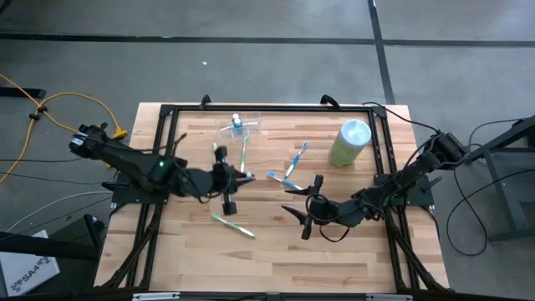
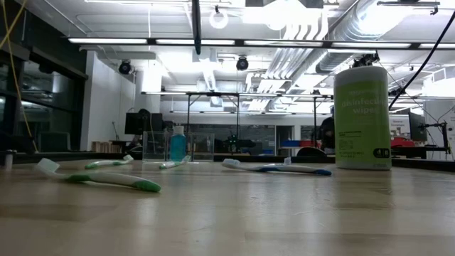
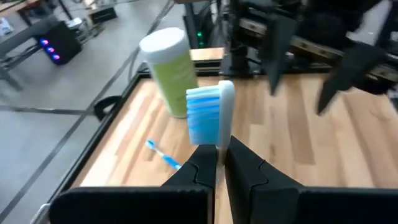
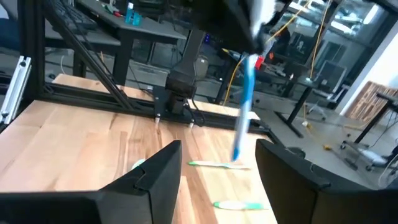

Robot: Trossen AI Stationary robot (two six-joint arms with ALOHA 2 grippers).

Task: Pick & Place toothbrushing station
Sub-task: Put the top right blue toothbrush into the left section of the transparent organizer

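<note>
The wooden surface (image 1: 351, 259) sits inside a dark frame, with both arms reaching in from the sides. The left arm extends from the left edge toward the middle, and the left gripper (image 1: 229, 186) is raised above the surface, its fingers (image 3: 202, 171) pinched narrowly on the handle of a blue toothbrush (image 3: 208, 115), whose bristle head stands up past the fingertips in the left wrist view. The right arm comes in from the right edge, and the right gripper (image 1: 303, 214) hangs over the middle of the surface with its fingers (image 4: 158, 168) partly open and nothing between them; in the right wrist view the blue toothbrush hangs upright from the left gripper across from it. A light green canister (image 1: 350, 142) with a pale lid stands upright near the far right of the surface. The toothbrushing station (image 1: 240, 126), a low clear holder, rests at the far edge of the surface, left of centre, well apart from both grippers, with a small blue bottle (image 2: 177, 144) at or in it. Loose toothbrushes lie flat on the surface: a green-and-white toothbrush (image 1: 233, 225) nearest the front, another green one (image 1: 245, 154) just below the station, and two blue-and-white ones (image 1: 298, 159) between the station and the canister.
</note>
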